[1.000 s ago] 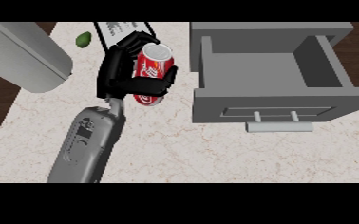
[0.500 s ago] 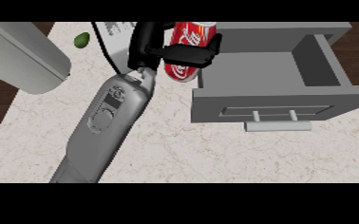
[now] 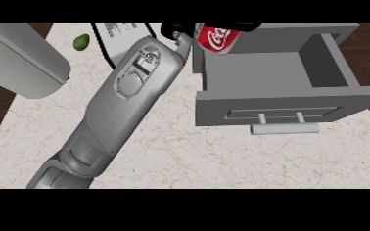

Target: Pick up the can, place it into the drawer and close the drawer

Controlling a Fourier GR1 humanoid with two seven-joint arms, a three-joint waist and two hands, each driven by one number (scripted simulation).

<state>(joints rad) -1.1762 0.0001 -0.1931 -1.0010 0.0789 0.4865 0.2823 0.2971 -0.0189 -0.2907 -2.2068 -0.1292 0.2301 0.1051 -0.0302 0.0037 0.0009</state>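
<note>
Pale marbled table (image 3: 217, 161) fills most of the view, w/ dark wood showing at the far left and right edges. A grey drawer (image 3: 278, 108) sits open at the right, its front panel and bar handle (image 3: 284, 128) facing the bottom of the view, inside bare grey.

1 grey forearm (image 3: 119, 100) comes in from the lower left and runs diagonally up to the top centre. At its end the black left hand (image 3: 180, 31) is curled round a red can (image 3: 218, 39); dark fingers (image 3: 230, 27) wrap over the can's top part, so only the lower red side w/ white lettering shows. The can is tilted and sits over the drawer's back-left corner, at the top edge of the view; can't tell if it touches the drawer wall.

A grey rounded appliance (image 3: 29, 61) lies at the left edge. A small green item (image 3: 81, 41), maybe a lime, rests near it on the table. A white card w/ a black border (image 3: 119, 34) is partly hidden under the forearm. Right hand isn't visible.
</note>
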